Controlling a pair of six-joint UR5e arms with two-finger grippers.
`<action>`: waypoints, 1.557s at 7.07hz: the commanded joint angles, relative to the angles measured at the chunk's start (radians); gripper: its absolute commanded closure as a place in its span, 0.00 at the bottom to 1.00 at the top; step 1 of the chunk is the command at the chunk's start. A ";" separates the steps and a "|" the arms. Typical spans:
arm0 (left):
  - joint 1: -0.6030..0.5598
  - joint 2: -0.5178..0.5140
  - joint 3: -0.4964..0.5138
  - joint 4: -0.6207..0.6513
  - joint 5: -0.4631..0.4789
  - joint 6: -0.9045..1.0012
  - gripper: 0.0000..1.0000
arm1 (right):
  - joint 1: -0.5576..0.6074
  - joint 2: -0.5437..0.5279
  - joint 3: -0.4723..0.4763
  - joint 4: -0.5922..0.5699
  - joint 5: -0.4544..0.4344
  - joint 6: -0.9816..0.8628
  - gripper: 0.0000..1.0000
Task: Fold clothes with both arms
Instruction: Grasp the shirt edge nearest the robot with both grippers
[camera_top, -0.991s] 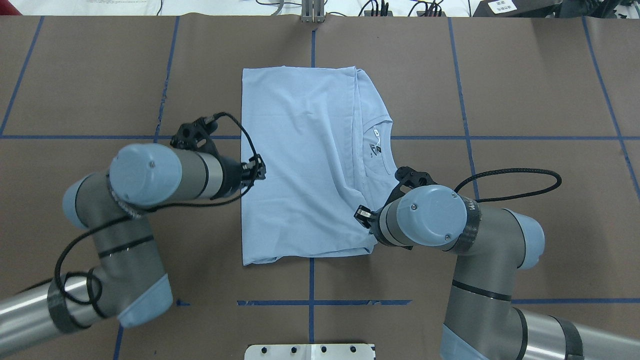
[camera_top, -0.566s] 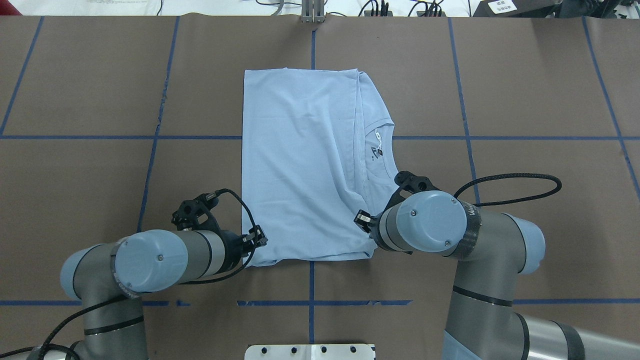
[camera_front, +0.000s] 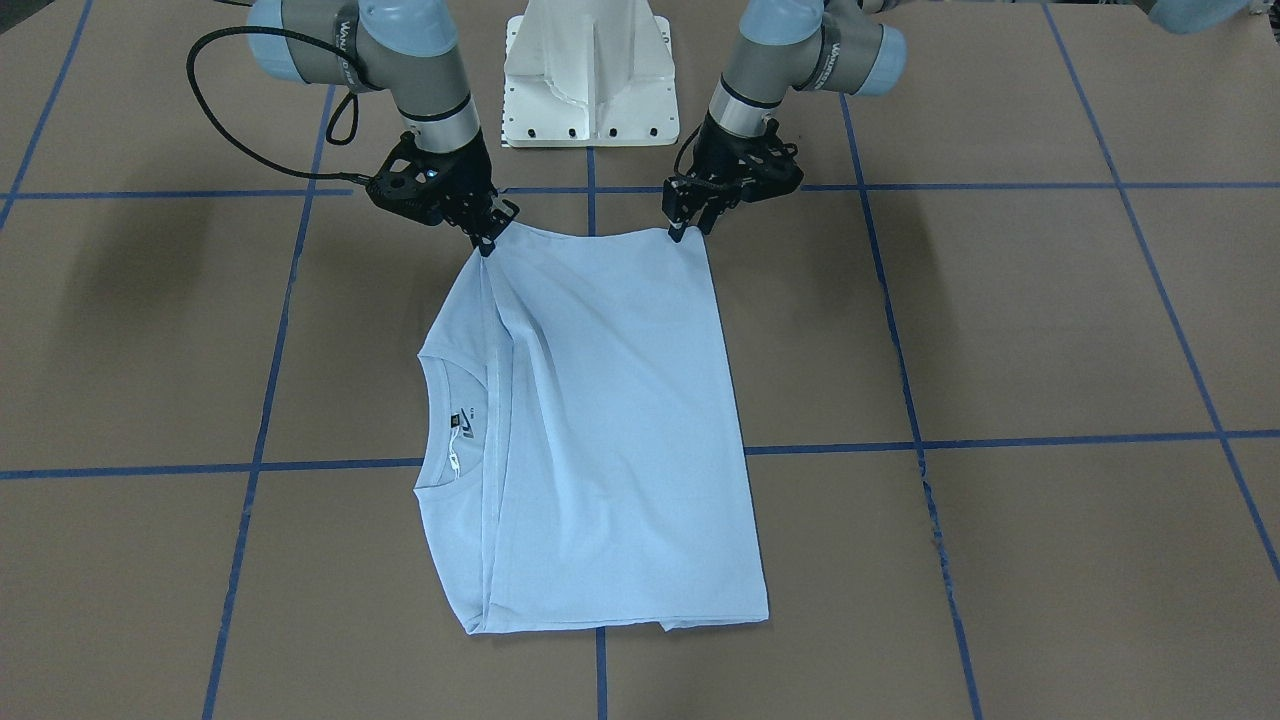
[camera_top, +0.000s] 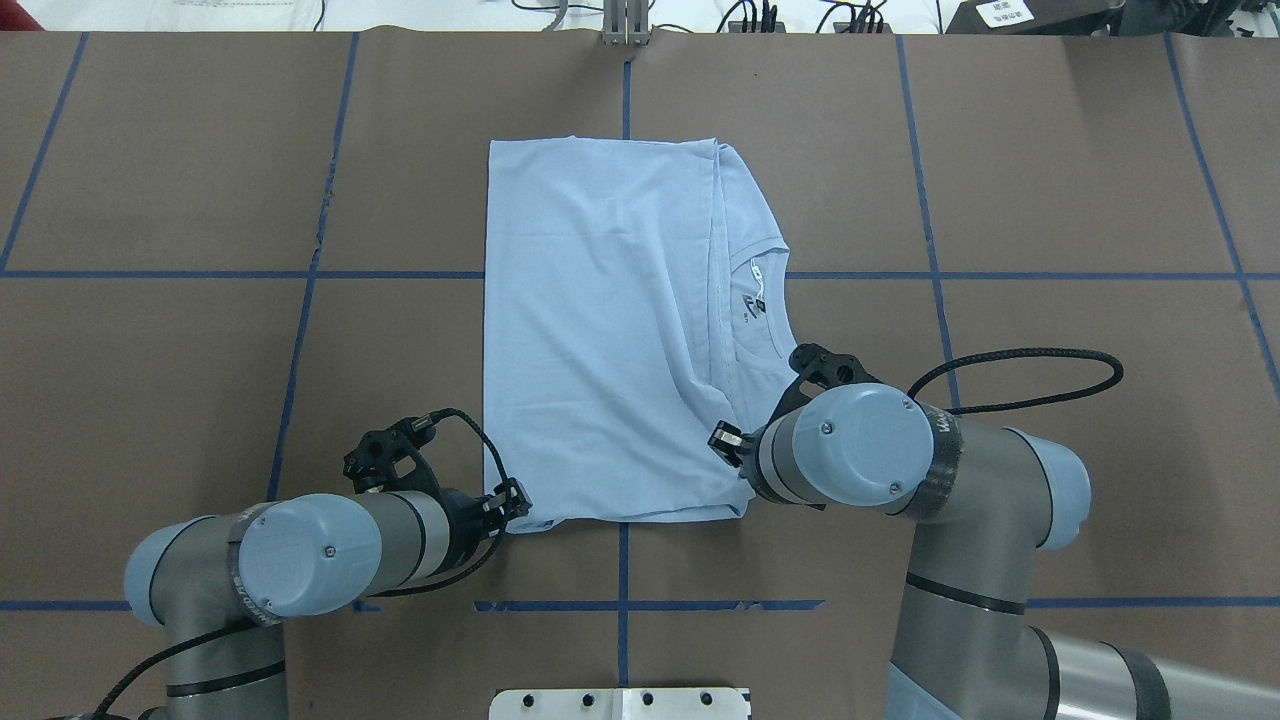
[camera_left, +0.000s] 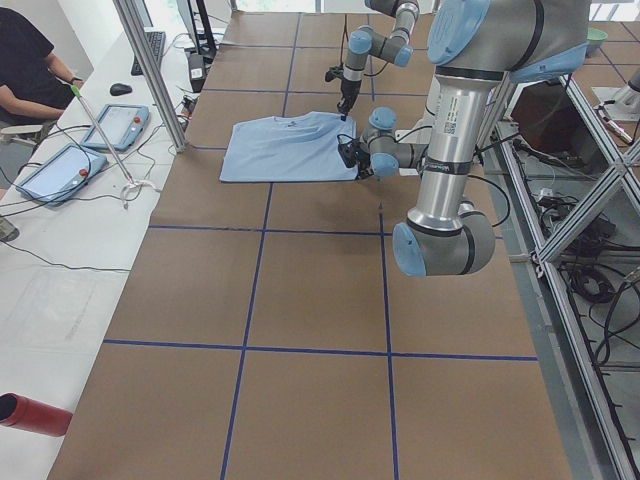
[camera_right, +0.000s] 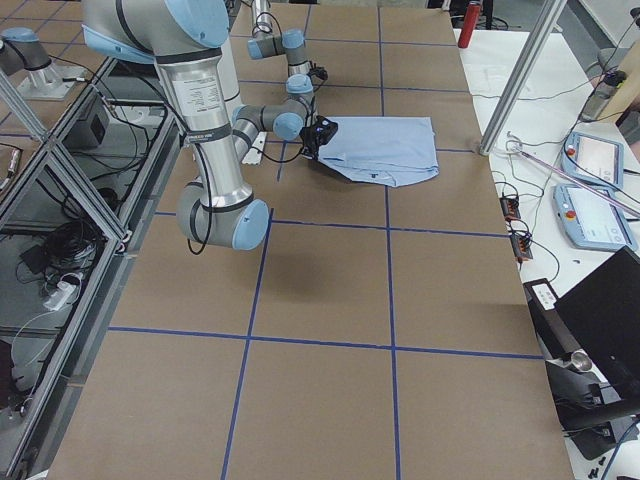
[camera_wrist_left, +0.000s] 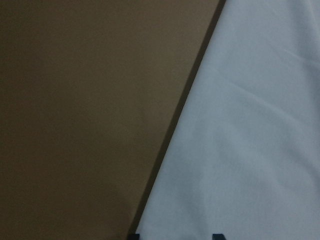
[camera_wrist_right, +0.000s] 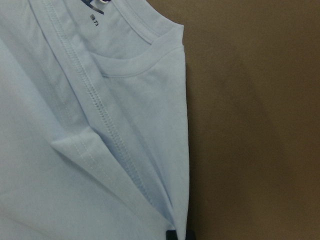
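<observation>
The light blue T-shirt lies folded to a long rectangle at the table's middle, collar and dark label showing at its right edge. My left gripper is low at the shirt's near left corner; in the left wrist view its two fingertips stand apart, with the shirt's edge between them. My right gripper is at the near right corner, below the collar, shut on the folded edge. In the front-facing view both grippers touch the shirt's corners. The palm print is hidden.
The white pedestal base stands just in front of the shirt's near edge. Blue tape lines cross the brown table cover. A side table with tablets, a seated operator and a red bottle lie beyond the far edge.
My left arm has moved from the middle of the shirt's left edge back to its near left corner. The shirt's near edge has flattened. The right arm has barely moved.
</observation>
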 joint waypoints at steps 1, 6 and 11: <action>0.002 0.000 0.002 0.005 0.000 0.000 0.43 | 0.000 -0.001 -0.001 0.000 0.000 0.000 1.00; 0.018 -0.009 0.004 0.049 -0.001 -0.046 1.00 | -0.001 -0.004 0.001 0.000 0.000 0.000 1.00; 0.018 -0.017 -0.016 0.049 -0.007 -0.049 1.00 | 0.000 -0.015 0.016 0.000 0.000 0.000 1.00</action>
